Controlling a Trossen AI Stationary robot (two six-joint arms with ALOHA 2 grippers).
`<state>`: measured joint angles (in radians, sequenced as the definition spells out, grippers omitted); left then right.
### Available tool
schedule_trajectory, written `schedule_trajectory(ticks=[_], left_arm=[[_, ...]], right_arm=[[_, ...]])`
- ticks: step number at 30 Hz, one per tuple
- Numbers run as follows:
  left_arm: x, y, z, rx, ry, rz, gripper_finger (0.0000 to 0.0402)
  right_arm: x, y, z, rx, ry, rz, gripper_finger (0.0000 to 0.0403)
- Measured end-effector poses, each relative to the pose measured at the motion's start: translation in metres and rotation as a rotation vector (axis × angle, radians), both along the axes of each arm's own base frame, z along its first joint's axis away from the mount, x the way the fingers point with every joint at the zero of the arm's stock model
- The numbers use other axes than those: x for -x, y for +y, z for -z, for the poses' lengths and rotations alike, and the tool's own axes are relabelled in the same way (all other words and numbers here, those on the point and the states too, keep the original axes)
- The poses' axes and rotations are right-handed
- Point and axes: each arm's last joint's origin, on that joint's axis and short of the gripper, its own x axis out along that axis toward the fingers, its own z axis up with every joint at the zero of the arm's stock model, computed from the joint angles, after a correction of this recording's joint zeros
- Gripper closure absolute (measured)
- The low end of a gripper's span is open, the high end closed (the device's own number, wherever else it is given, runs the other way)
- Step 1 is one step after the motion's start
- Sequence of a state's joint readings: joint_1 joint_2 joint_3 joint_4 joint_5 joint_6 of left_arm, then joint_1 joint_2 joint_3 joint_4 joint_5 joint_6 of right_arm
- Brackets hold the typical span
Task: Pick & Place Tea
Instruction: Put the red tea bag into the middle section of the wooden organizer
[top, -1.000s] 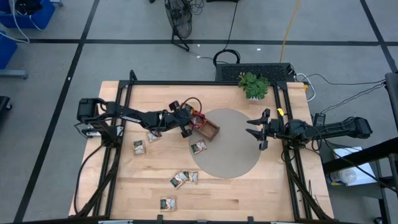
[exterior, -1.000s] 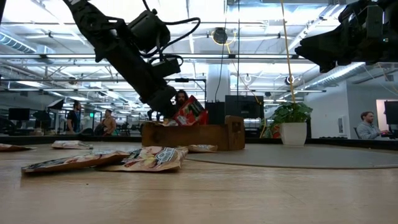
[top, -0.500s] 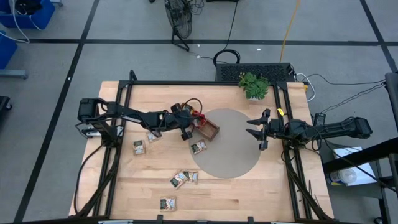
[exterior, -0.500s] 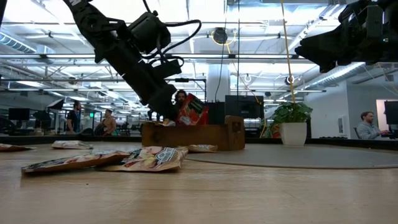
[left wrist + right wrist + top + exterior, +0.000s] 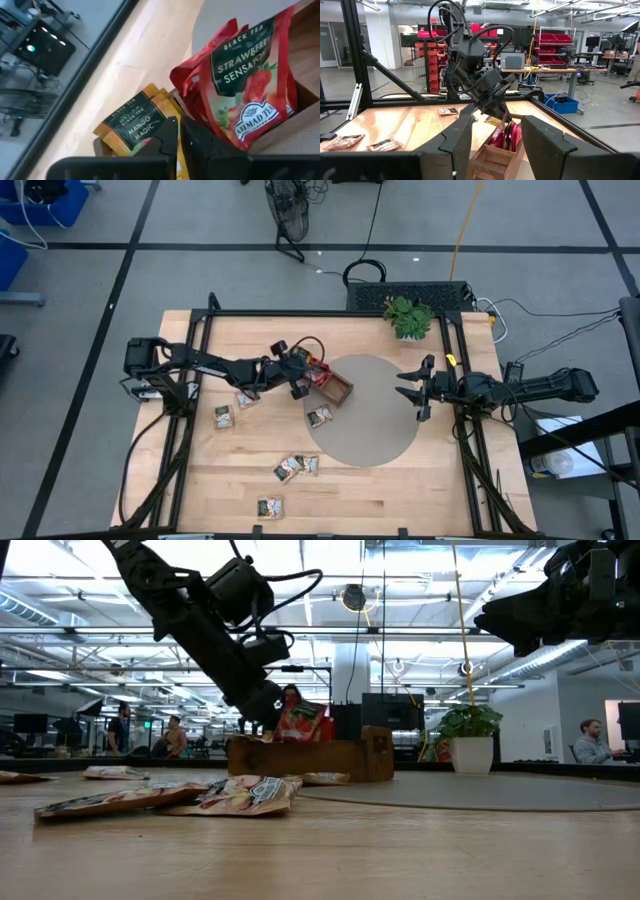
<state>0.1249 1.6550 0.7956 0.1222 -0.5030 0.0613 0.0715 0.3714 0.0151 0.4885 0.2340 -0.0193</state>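
A red tea sachet (image 5: 318, 370) (image 5: 250, 90) stands on edge in the brown wooden tray (image 5: 340, 390) (image 5: 330, 755) at the round mat's left rim. My left gripper (image 5: 303, 376) (image 5: 272, 718) (image 5: 181, 127) is shut on that sachet's crumpled edge just above the tray. In the tray stand yellow sachets too. Other tea sachets (image 5: 222, 416) (image 5: 320, 417) (image 5: 290, 468) lie loose on the wood. My right gripper (image 5: 418, 392) (image 5: 497, 150) hangs open at the mat's right edge, holding nothing.
A grey round mat (image 5: 365, 425) covers the table's middle. A small potted plant (image 5: 408, 317) stands at the back. One more sachet (image 5: 270, 506) lies near the front edge. People (image 5: 590, 740) sit in the room beyond.
The left gripper shifted slightly, and the red sachet went from leaning right to standing more upright in the tray. The right arm stayed still.
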Motion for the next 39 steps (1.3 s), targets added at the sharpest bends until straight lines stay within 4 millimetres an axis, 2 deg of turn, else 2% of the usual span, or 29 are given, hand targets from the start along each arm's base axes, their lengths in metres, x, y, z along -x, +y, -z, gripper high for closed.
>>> schedule_trajectory(ticks=[6,11,13,15,19,21,29,34,39], left_arm=[[0.0,0.001,-0.001,-0.074,0.029,-0.003,0.0397],[0.002,-0.006,-0.009,-0.27,0.078,-0.102,0.0388],[0.003,-0.012,-0.011,-0.296,0.102,-0.088,0.0386],[0.004,-0.02,-0.011,-0.273,0.115,-0.03,0.0392],[-0.001,-0.036,-0.008,-0.096,0.062,0.186,0.0396],[-0.007,-0.041,-0.002,-0.067,0.039,0.239,0.0398],[-0.012,-0.03,0.018,-0.065,0.078,0.201,0.0399],[-0.012,-0.024,0.018,-0.039,0.069,0.208,0.0395],[-0.014,-0.026,0.017,-0.045,0.058,0.236,0.0395]], right_arm=[[0.0,0.0,0.0,0.0,0.0,0.0,0.0248],[0.0,0.0,0.0,0.0,0.0,0.0,0.0248],[0.0,0.0,0.0,0.0,0.0,0.0,0.0248],[0.0,0.0,0.0,0.0,0.0,0.0,0.0248],[0.0,0.0,0.0,0.0,0.0,-0.001,0.0248],[0.0,0.0,0.0,0.0,0.001,-0.001,0.0248],[0.0,0.0,0.0,0.0,0.0,0.0,0.0248],[0.0,0.0,0.0,0.0,0.0,0.0,0.0248],[0.0,0.0,0.0,0.0,0.0,0.0,0.0248]])
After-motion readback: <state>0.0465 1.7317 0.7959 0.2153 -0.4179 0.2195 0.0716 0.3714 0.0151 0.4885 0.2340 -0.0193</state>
